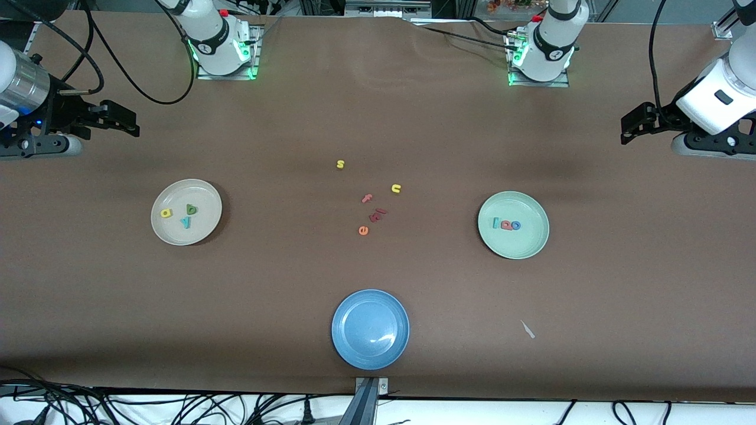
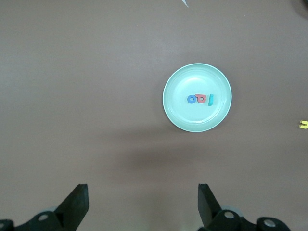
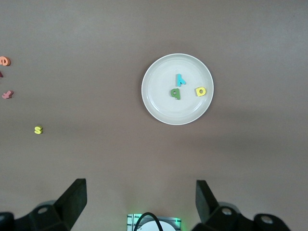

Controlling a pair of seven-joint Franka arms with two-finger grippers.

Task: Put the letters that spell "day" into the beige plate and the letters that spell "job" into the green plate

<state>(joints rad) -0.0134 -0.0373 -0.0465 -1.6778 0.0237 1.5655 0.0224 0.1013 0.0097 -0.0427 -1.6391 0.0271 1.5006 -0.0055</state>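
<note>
I find the beige plate (image 1: 186, 212) toward the right arm's end of the table, holding three foam letters: the yellow a (image 1: 166, 213), the dark green d (image 1: 191, 209) and the teal y (image 1: 186, 222), lying close together and flat on the plate. The green plate (image 1: 513, 225) sits toward the left arm's end and holds the light-blue j (image 1: 497, 223), the pink-red b (image 1: 506, 224) and the blue o (image 1: 515, 225), set in a tight row that appears to touch.

On the bare table between the two plates I note a yellow s (image 1: 340, 164), a yellow u (image 1: 396, 188), a pink f (image 1: 367, 198), an orange e (image 1: 363, 230) and a small dark red cluster (image 1: 377, 214) that I cannot read. A blue plate (image 1: 370, 329) lies nearer the front camera than these.

The left gripper (image 1: 635, 127) waits in the air at its arm's end of the table, jaws spread and holding nothing. The right gripper (image 1: 121, 121) waits likewise at its own end, jaws spread and holding nothing. A small white scrap (image 1: 527, 329) lies on the table nearer the front camera than the green plate.
</note>
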